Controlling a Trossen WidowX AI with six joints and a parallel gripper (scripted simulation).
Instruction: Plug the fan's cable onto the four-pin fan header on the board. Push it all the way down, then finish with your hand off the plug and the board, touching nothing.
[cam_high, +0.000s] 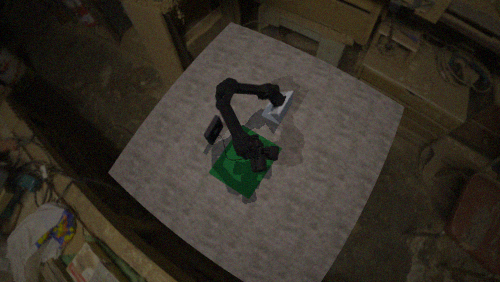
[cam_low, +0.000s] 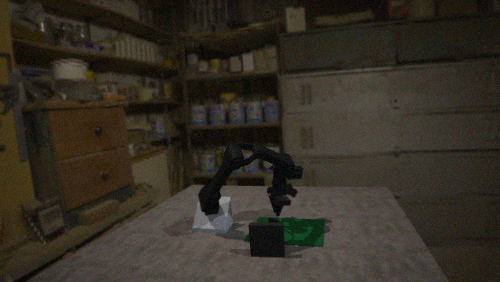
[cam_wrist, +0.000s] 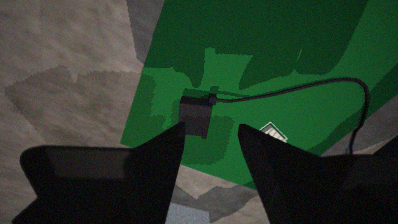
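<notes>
The green board (cam_high: 230, 175) (cam_low: 314, 239) (cam_wrist: 250, 30) lies flat on the table. The black plug (cam_wrist: 196, 116) rests on the board in the wrist view, with its thin black cable (cam_wrist: 345, 79) leaving its upper right corner. The pale four-pin header (cam_wrist: 273, 131) is apart from the plug, to its right, partly hidden behind the right finger. The fan (cam_high: 213, 130) (cam_low: 267, 240) is a dark square block standing beside the board. My gripper (cam_low: 278, 214) (cam_wrist: 212, 128) is open above the board, its fingertips above the plug's lower end, with nothing held. The top view hides the plug under the arm.
The arm's pale base block (cam_high: 275, 116) (cam_low: 216, 224) stands on the table beyond the board. The cable loops over the board's right part in the wrist view and runs down behind the right finger. Shadows of the arm fall across the board and table (cam_high: 345, 125).
</notes>
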